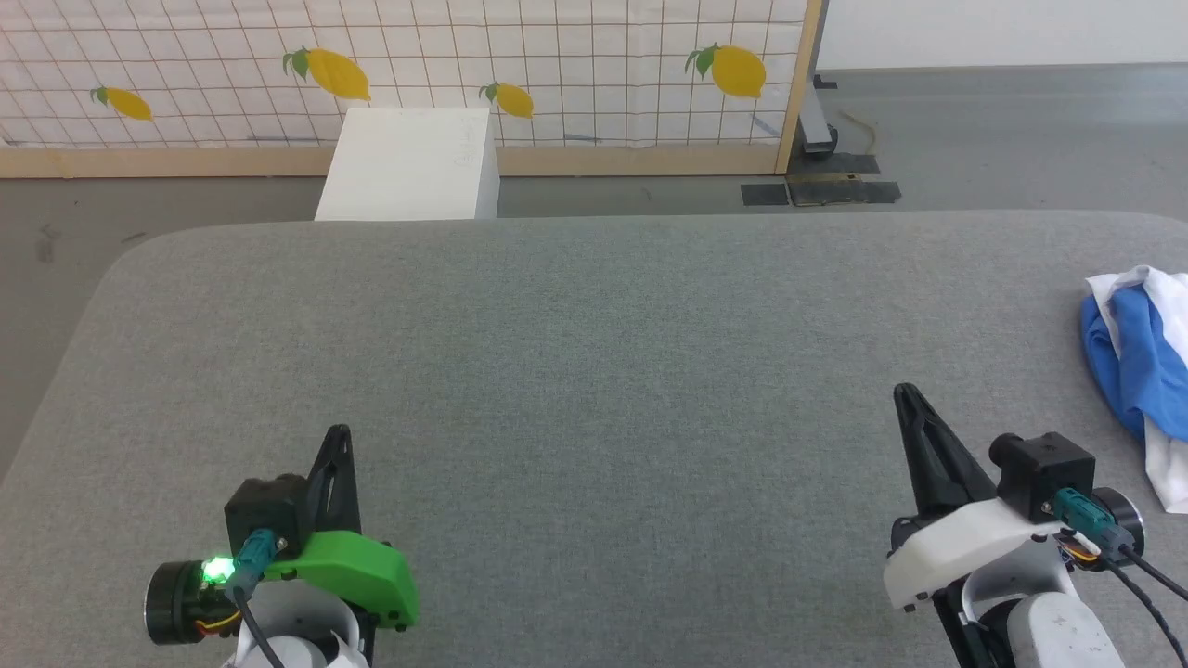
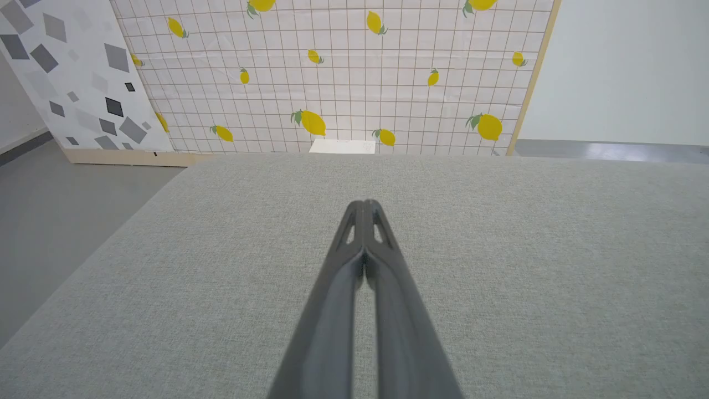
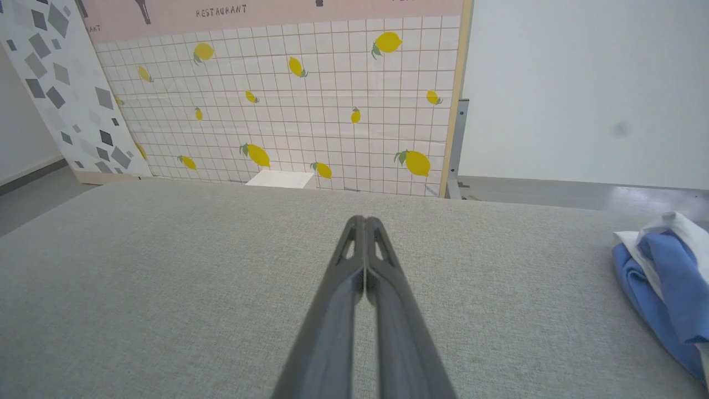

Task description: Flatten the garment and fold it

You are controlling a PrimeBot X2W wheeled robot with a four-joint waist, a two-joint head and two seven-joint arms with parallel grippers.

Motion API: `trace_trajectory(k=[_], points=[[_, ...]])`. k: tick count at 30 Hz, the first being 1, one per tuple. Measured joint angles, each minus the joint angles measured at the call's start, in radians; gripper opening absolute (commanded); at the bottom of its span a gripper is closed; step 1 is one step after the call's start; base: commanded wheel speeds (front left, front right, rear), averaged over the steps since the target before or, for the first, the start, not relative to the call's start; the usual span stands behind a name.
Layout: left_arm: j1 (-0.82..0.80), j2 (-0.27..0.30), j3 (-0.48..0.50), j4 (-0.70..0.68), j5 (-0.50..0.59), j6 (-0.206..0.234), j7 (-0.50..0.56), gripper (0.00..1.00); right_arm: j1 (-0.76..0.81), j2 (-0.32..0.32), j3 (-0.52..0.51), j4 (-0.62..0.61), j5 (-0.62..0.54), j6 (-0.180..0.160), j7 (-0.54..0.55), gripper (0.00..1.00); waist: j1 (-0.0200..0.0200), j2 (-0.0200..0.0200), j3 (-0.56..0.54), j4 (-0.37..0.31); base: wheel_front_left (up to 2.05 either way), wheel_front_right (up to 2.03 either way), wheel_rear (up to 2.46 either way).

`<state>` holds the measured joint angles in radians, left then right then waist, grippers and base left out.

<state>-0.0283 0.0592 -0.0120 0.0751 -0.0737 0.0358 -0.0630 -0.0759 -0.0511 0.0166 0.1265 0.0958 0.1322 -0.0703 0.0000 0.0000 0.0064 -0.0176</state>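
Shirt: the shirt (image 1: 1137, 362) lay crumpled in a white and blue heap at the right edge of the desk (image 1: 594, 325), partly cut off by the head view's border.
Shirt and right tool: the right tool (image 1: 905, 394) stood to the shirt's left and nearer the robot, near it but not touching.
Right tool: its two dark fingers were pressed together, gripping nothing.
Left tool: the left tool (image 1: 342, 432) was well apart from the shirt, toward the desk's left side, with its fingers also pressed together and gripping nothing.
Desk: grey cloth top with rounded corners.
Beyond: a white box (image 1: 408, 162) stood before a lemon-printed screen (image 1: 557, 65).
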Motion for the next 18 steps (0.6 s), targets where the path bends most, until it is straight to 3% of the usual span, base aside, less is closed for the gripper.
trace_trajectory(k=[18], points=[[0.004, -0.002, 0.003, -0.030, 0.033, -0.010, 0.026, 0.00, 0.027, 0.000, -0.007, -0.051, -0.036, 0.000, 0.030, 0.00, 0.0000, 0.0000, -0.003, 0.008, 0.00, 0.00, 0.00]])
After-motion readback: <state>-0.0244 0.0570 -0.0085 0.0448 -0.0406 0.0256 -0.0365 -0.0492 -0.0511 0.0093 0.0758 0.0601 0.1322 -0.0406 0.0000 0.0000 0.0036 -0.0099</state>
